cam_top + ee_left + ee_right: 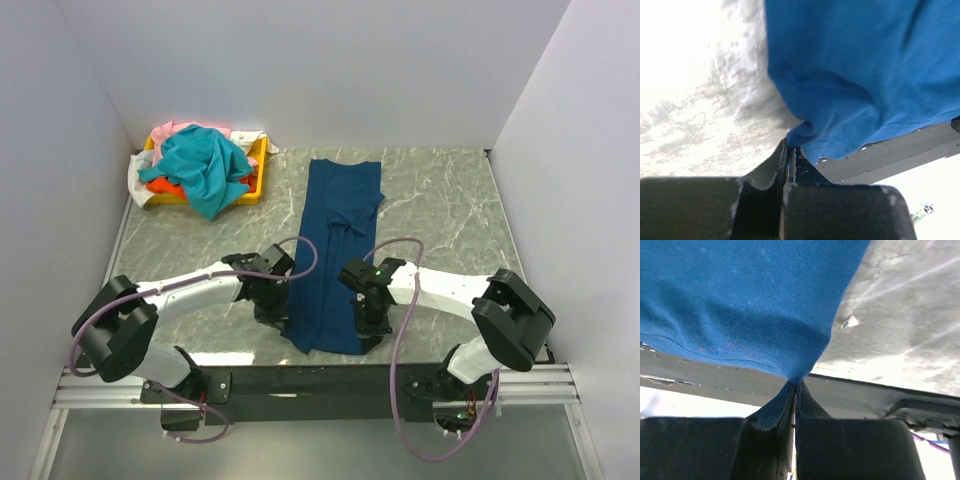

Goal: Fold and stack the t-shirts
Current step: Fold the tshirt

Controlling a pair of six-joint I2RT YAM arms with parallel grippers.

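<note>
The navy blue t-shirt (335, 250) lies as a long narrow strip down the middle of the table, its near hem at the table's front edge. My left gripper (283, 315) is shut on the hem's left corner (805, 135). My right gripper (368, 325) is shut on the hem's right corner (795, 371). Both corners are pinched between the closed jaws just above the front edge. The teal t-shirt (205, 165) lies heaped on top of the orange (165, 187), pink (175, 129) and white (140, 180) shirts at the back left.
The shirt heap sits in a shallow yellow tray (258, 170) at the table's back left corner. White walls stand on three sides. A black rail (320, 380) runs along the near edge under the hem.
</note>
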